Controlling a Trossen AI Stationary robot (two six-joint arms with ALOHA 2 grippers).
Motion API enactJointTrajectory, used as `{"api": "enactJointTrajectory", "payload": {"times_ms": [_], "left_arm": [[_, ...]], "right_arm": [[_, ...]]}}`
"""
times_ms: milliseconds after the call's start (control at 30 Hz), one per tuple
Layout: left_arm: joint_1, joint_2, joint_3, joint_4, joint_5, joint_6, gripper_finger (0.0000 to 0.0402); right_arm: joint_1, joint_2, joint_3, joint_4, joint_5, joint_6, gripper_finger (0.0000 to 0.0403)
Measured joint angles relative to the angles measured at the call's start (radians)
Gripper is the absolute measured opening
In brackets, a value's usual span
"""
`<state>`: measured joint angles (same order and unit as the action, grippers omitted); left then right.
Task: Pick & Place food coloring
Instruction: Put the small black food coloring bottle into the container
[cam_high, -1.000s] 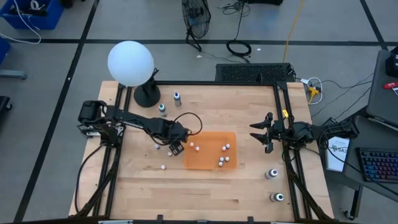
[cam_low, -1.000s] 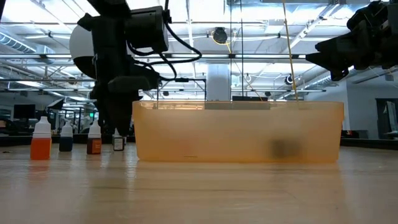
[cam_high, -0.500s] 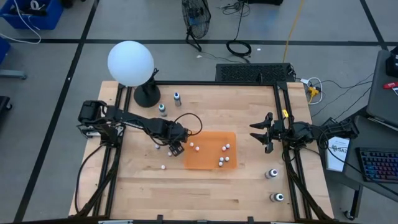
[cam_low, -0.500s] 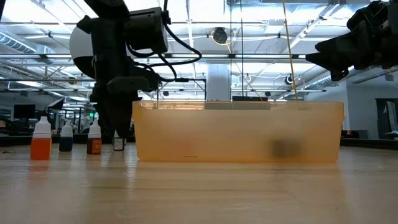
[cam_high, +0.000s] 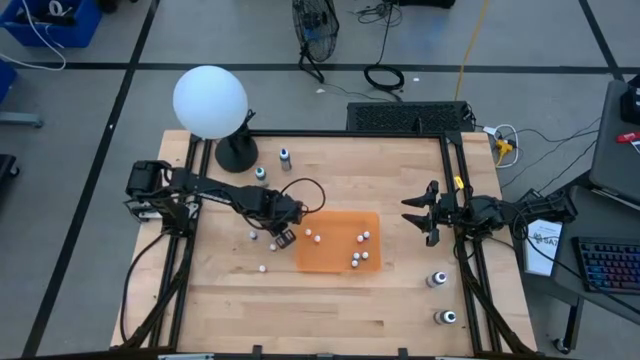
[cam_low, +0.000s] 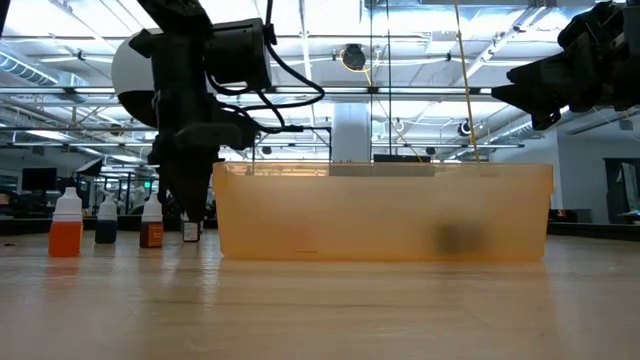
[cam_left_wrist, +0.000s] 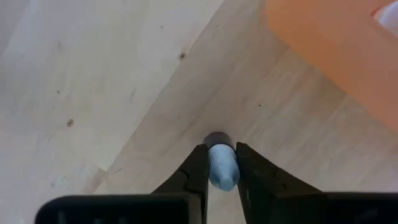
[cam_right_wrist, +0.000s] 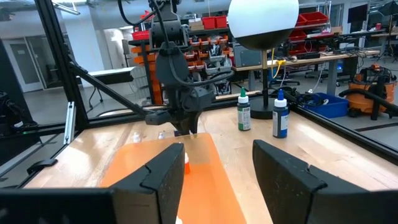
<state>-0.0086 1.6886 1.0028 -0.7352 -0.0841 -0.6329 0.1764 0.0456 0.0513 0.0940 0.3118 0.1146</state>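
Your left gripper (cam_left_wrist: 219, 168) is clamped on a small food coloring bottle (cam_left_wrist: 222, 167), pinched at its white cap between both fingers, with the bottle's long axis running straight out from the claw toward the wooden table (cam_left_wrist: 93, 81). The orange tray (cam_high: 338, 242) lies just beside it, toward the table's middle, so the carry is a short sideways one. Your right gripper (cam_high: 428, 214) waits spread wide on the tray's far side, farther from the bottle. Compared with a second ago, the left gripper has stayed at the same spot by the tray's edge.
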Motion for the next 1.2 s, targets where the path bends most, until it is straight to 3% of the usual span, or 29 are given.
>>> {"api": "enactJointTrajectory", "payload": {"times_ms": [133,300,533,900,1200], "left_arm": [[-0.013,0.000,0.074,-0.079,0.020,0.042,0.0056],[-0.050,0.000,0.273,-0.230,-0.027,0.090,0.0056],[-0.104,0.053,0.523,-0.263,-0.049,0.209,0.0056],[-0.152,0.309,0.546,-0.245,0.001,0.246,0.0056],[-0.153,0.395,0.550,-0.175,0.058,0.249,0.0056]], "right_arm": [[0.000,0.000,0.000,0.000,0.000,0.000,0.0178],[0.000,0.000,0.000,0.000,0.000,0.000,0.0176],[0.000,0.000,0.000,0.000,0.000,0.000,0.0180],[0.000,0.000,0.000,0.000,0.000,0.000,0.0178],[0.000,0.000,0.000,0.000,0.000,0.000,0.0178]]}}
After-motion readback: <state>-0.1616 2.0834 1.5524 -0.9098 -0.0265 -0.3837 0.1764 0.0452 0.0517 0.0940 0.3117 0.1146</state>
